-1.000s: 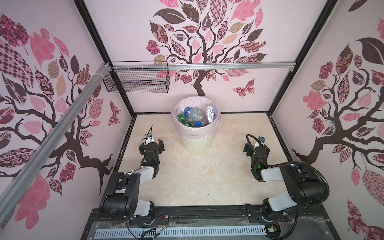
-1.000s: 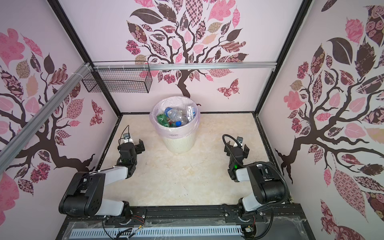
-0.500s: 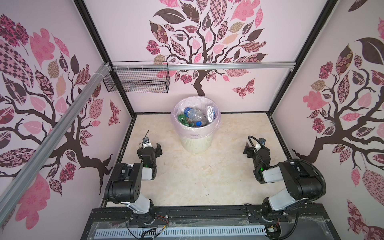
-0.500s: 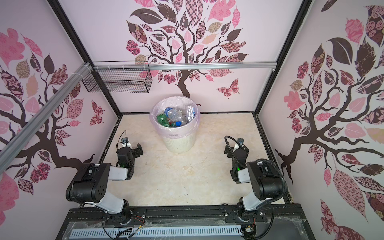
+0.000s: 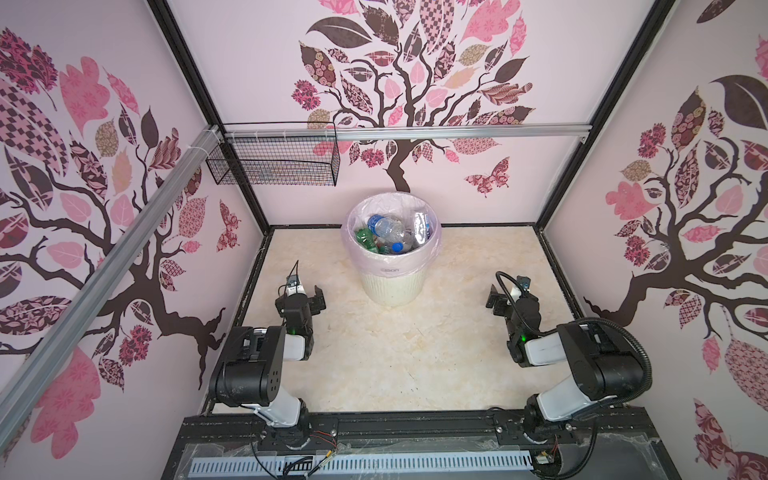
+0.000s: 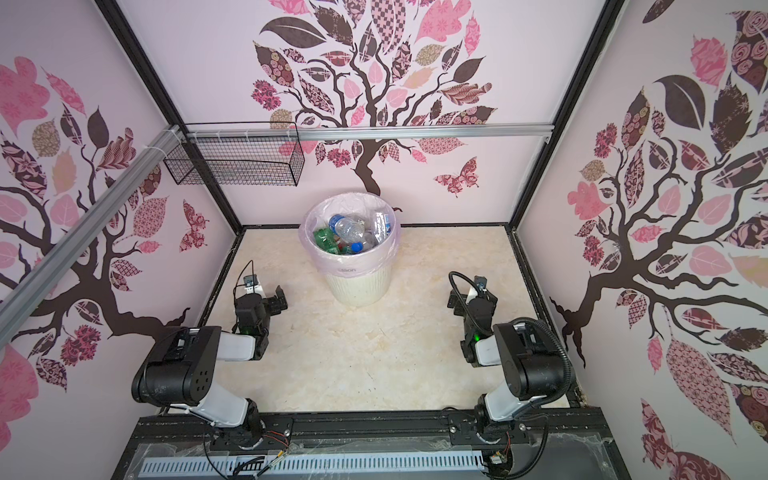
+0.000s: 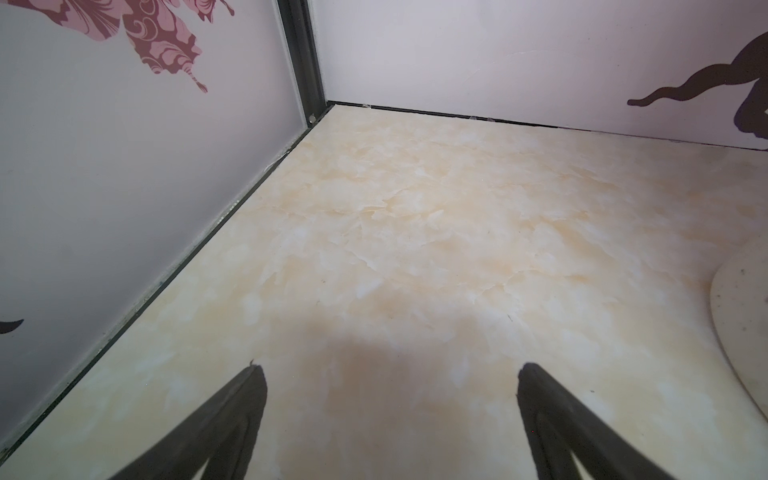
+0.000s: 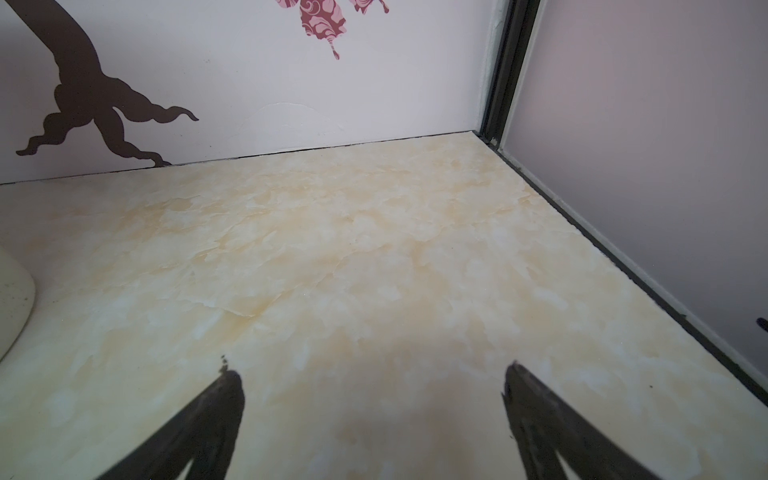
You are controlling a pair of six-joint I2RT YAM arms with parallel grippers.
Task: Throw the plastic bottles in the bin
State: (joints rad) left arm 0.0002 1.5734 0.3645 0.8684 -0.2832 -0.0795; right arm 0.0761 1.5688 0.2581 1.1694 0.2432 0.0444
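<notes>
Left wrist view: left gripper (image 7: 390, 368) spread wide, nothing between the fingers, bare floor (image 7: 415, 232) under it. — A

Right one? — B

Right gripper (image 8: 370, 368) same: spread, empty, low over the floor. Bin (image 8: 12, 299) just clips the edge of each wrist view, so both grippers sit beside it, not touching. — A

Bottles? — B

Bottles (image 5: 384, 232) are in the bin, every one I can see, in both top views. Clear ones with blue caps on top, green ones under, heaped below the rim. One clear one leans up against the liner (image 5: 432, 249). Bin stands at the back middle with a gap to the wall. Arms are folded either side of it, well apart from each other. No bottle on the floor that I can find. — A

So what's the step? — B

My call: task looks done, and the step is just parking the arms. To do it well, leave the fingers apart and draw each arm straight back from the bin with no inward swing. A knock could tip the bin or snag the liner and spill the heap. Also check behind the bin first, since that patch is hidden from the top views and neither wrist view covers it. — A
</notes>
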